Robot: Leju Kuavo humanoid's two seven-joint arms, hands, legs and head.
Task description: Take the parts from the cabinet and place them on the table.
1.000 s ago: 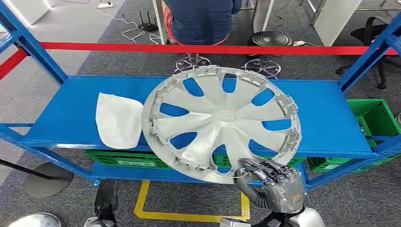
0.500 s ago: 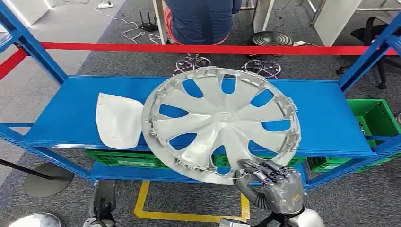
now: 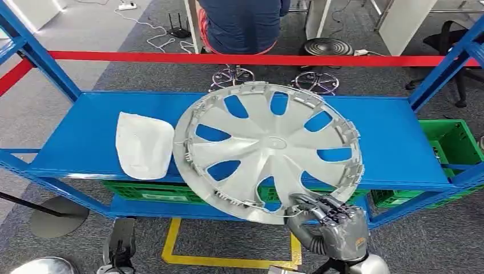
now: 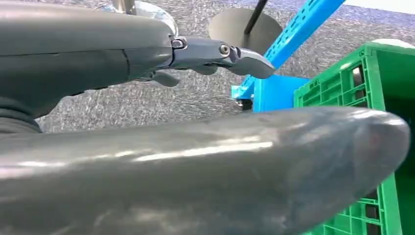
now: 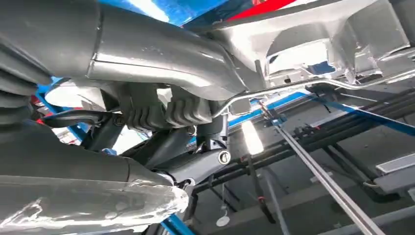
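Observation:
A large silver hubcap (image 3: 268, 145) stands tilted over the front edge of the blue shelf (image 3: 394, 137). My right hand (image 3: 331, 225) grips its lower rim from below, fingers curled over the edge. From the right wrist, the hubcap's ribbed rim (image 5: 313, 58) lies against my right hand (image 5: 161, 112). A white curved cover part (image 3: 142, 145) lies flat on the shelf, just left of the hubcap. My left hand (image 4: 195, 166) hangs low beside the rack with nothing in it, its fingers (image 4: 215, 51) held apart from the thumb.
A red bar (image 3: 171, 57) crosses the rack above the shelf. Green crates (image 3: 451, 140) sit on the lower level and at the right; one green crate (image 4: 362, 83) is near my left hand. A person (image 3: 242, 23) sits behind the rack. Yellow tape (image 3: 171, 240) marks the floor.
The hubcap has shifted slightly right and down in my right hand's grip. My left arm has moved a little to the left.

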